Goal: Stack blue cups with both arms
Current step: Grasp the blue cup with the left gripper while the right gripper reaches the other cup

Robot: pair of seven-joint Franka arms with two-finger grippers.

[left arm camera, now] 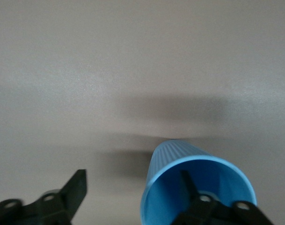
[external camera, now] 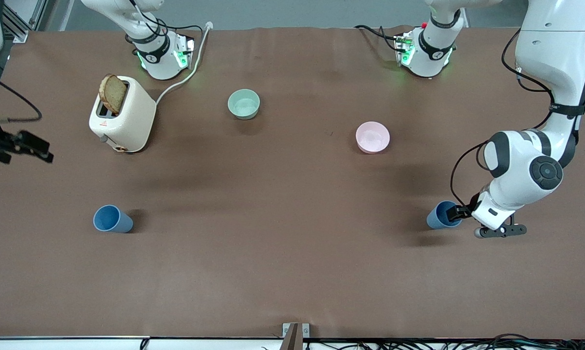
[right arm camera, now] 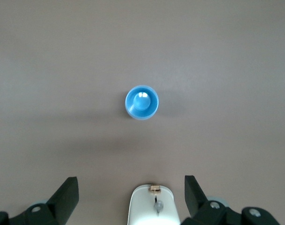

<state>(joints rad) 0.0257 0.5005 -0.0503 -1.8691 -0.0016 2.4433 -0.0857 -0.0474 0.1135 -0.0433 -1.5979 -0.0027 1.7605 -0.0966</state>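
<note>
both arms wear glossy white shells with dark grey joint bands and round grey caps. black cables loop along the left arm. green lights glow at the bases. the left gripper (external camera: 460,212) and right gripper (right arm camera: 131,193) fingers are black.

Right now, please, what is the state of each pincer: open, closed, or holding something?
Left pincer: open, one finger inside the blue cup at the left arm's end, not yet closed on it.
Right pincer: open, holding nothing, high over the toaster.

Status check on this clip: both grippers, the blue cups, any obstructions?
Left gripper open, one finger inside the rim of the blue cup at its end. Right gripper open, high over the toaster, second blue cup untouched. Nothing between the cups.
</note>
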